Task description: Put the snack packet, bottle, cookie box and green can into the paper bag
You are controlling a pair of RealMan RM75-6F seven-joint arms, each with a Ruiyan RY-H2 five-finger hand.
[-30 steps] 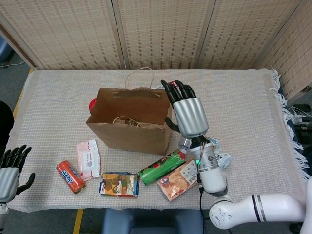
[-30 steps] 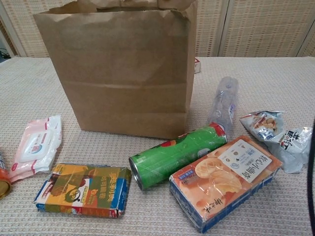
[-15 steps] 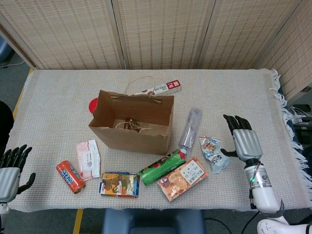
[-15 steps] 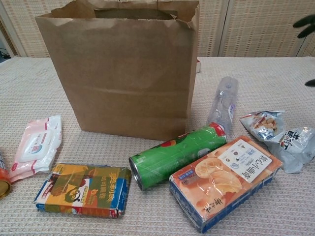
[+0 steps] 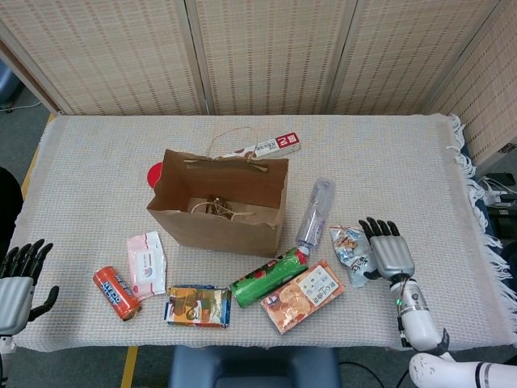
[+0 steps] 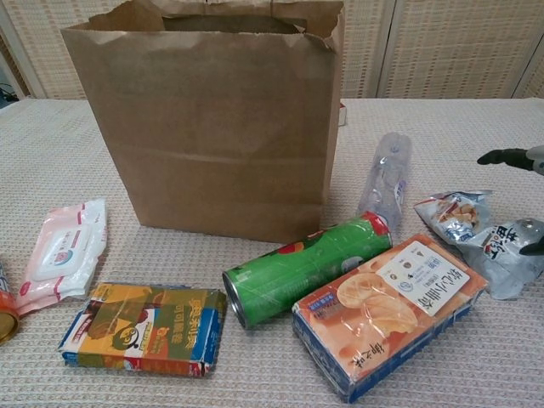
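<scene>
Our right hand (image 5: 390, 257) hangs with fingers spread, holding nothing, right beside the snack packet (image 5: 353, 254), which lies on the surface just left of it. The crinkly foil could slide away or crush if we close off-centre. Further left, the bottle (image 5: 315, 212) could get nudged and roll. Beyond it, the paper bag (image 5: 220, 210) may tip. Our left hand (image 5: 18, 283) idles, fingers apart.
</scene>
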